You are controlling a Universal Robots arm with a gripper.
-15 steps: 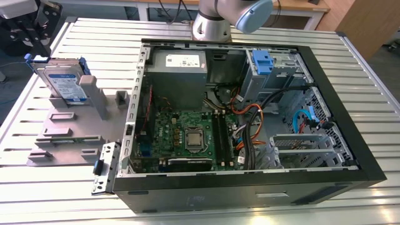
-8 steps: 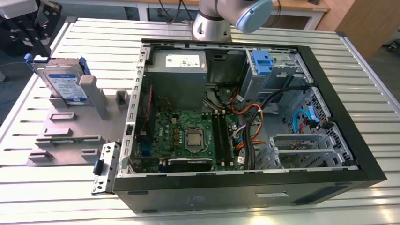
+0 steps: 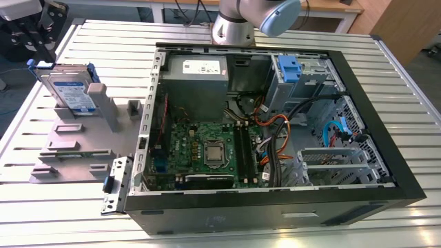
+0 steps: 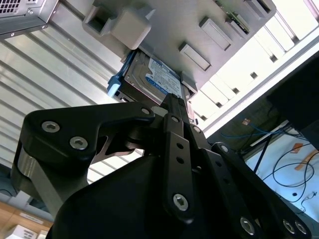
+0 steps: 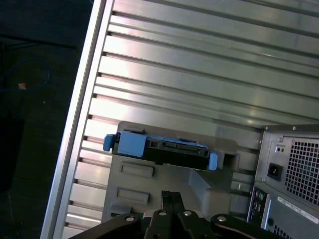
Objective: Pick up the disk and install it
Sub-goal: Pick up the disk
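On worktop: disk [image 3: 71,91] upright in holder [image 3: 77,155].
Pincer [image 5: 171,196]: pressed together, empty, near disk.
Risk: closed tips may strike the disk's top edge and tip it.

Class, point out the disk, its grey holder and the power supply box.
the disk [image 3: 69,92]: exterior view, its white-and-blue label.
the grey holder [image 3: 69,151]: exterior view, its flat base.
the power supply box [image 3: 193,92]: exterior view, its grey face.
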